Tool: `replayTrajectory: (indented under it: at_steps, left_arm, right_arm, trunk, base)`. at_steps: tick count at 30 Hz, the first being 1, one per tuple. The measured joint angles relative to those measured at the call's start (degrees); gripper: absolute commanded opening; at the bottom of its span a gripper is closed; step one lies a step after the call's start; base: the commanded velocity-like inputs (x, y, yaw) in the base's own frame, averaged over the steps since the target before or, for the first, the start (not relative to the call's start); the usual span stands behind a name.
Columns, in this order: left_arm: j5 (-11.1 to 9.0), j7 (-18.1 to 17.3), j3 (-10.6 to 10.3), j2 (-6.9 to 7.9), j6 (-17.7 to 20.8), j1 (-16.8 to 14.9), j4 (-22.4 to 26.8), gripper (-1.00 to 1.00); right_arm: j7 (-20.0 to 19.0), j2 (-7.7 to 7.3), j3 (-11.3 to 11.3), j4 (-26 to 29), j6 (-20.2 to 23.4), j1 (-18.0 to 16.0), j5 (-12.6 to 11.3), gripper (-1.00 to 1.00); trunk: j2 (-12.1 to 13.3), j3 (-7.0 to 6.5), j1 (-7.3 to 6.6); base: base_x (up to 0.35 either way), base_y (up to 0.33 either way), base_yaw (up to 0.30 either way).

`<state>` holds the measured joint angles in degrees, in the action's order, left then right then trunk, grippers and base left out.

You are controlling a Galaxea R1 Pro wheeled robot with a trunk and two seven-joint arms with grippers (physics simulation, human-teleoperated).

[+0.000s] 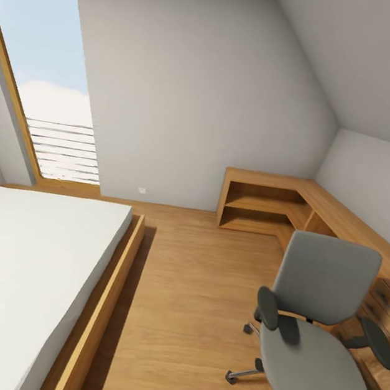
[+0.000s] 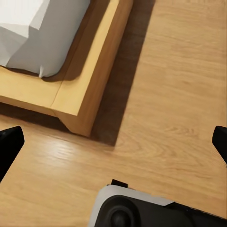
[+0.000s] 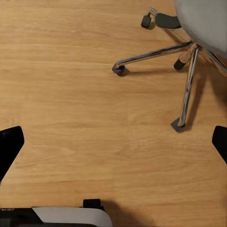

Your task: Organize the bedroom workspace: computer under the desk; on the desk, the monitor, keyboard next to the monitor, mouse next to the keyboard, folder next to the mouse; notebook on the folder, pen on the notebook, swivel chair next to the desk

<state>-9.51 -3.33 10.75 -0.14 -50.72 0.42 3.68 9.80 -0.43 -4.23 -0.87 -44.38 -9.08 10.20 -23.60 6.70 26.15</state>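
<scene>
Left to right in head view: bed (image 1: 26, 269) w/ white mattress, bare wood floor (image 1: 191, 295), then swivel chair (image 1: 317, 340) near the oak corner shelving (image 1: 268, 207), seat looking bare, no folder seen. Both wrist cams aimed at floor; left gripper (image 2: 113, 142) and right gripper (image 3: 113, 142) w/ fingers wide apart, nothing held. Prob. still in transit/search step; next calls for turning to find desk and folder.
</scene>
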Motion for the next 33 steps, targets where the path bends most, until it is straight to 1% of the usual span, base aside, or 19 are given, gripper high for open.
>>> replayTrajectory:
  at_steps: [17, 20, 28, 33]
  left_arm:
    - [0.0, 0.01, 0.0, -0.02, 0.05, 0.0, -0.01, 1.0]
    - [0.0, 0.04, 0.0, -0.02, 0.05, 0.0, 0.02, 1.0]
    - [0.0, 0.07, 0.0, -0.02, 0.05, 0.0, 0.01, 1.0]
    - [0.0, 0.04, 0.0, -0.02, 0.05, 0.0, 0.02, 1.0]
  right_arm:
    - [0.0, 0.0, 0.0, 0.0, 0.01, 0.0, 0.0, 1.0]
    - [0.0, 0.0, 0.0, 0.0, 0.01, 0.0, 0.0, 1.0]
    - [0.01, 0.0, -0.01, 0.0, 0.01, 0.0, -0.01, 1.0]
    - [0.0, 0.0, 0.0, 0.0, 0.01, 0.0, -0.01, 1.0]
  trunk:
    - [0.0, 0.0, 0.0]
    - [0.0, 0.04, 0.0]
    - [0.01, 0.43, 0.03]
    - [0.0, 0.57, 0.01]
  base:
    - [0.331, 0.0, 0.001]
    - [0.297, 0.0, 0.108]
    - [0.091, 0.0, 0.193]
    - [0.094, 0.0, 0.062]
